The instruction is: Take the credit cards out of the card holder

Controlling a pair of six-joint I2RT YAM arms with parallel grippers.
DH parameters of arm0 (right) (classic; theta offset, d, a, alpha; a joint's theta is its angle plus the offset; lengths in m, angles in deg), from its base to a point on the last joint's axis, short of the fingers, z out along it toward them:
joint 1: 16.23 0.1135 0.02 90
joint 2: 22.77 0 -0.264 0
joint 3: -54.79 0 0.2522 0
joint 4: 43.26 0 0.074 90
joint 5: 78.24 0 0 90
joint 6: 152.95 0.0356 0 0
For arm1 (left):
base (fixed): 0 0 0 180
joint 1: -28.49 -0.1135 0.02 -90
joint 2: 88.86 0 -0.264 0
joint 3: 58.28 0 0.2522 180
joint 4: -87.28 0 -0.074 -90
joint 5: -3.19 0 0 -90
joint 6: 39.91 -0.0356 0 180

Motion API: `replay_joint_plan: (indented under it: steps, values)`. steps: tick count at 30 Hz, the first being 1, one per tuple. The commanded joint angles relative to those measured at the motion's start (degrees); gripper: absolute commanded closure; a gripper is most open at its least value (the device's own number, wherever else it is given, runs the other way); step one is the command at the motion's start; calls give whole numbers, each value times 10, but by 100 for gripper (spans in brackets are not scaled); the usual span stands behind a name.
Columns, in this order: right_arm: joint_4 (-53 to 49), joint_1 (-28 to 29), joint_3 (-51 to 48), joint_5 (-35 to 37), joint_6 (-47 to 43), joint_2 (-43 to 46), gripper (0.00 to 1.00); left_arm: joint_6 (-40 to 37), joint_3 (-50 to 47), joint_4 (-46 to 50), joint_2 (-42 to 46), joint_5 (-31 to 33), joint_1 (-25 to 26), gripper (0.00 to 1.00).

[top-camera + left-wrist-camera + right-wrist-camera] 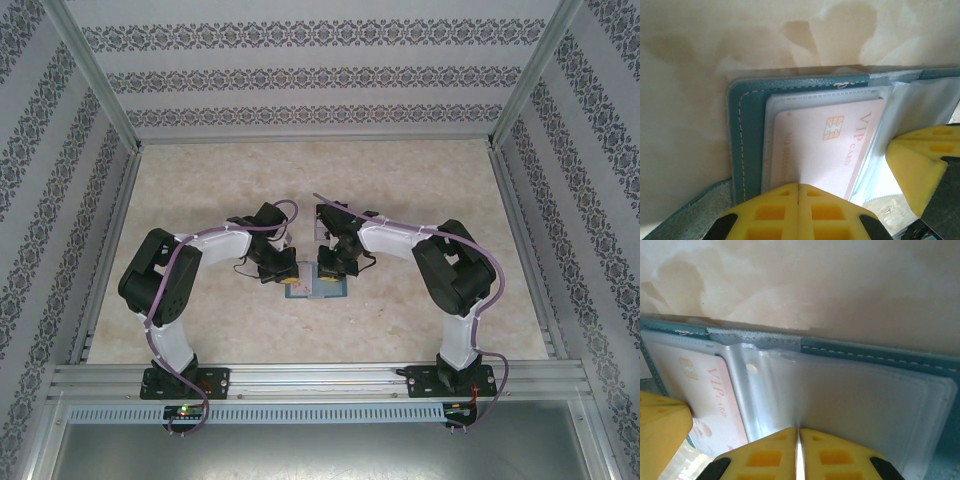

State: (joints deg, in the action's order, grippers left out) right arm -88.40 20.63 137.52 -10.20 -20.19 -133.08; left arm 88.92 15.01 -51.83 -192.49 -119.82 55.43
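Nearest the lens: left pincer [798, 210], yellow tips pressed together over the near edge of the pale pink card [810, 145]. Whether the card is actually nipped is unclear. Right pincer [798, 452] is likewise pressed together, at the near edge of the clear sleeve [865, 405]. Card holder [747, 130] lies open on the worktop [690, 75] between the arms, pink card in its pocket. Step in hand: getting purchase. Next: draw the card clear while the holder is held down.

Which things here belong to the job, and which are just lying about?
Job: teal card holder, pink VIP card in its clear sleeve, left hand, right hand.
Just there: table, patterned walls, metal frame.
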Motion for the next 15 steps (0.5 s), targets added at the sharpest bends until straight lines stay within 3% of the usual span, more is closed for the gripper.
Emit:
replay_joint_plan:
  steps: [1, 7, 15]
  values:
    - [-14, -7, -22, 42, -17, -27, 88, -4, -6, 6, -18, 15, 4, 99]
    - [-23, -3, -16, 47, -21, -13, 88, -4, 1, 14, -8, 12, 3, 99]
    - [1, 0, 6, 1, 1, 37, 82, -2, 19, 21, 15, 12, 3, 99]
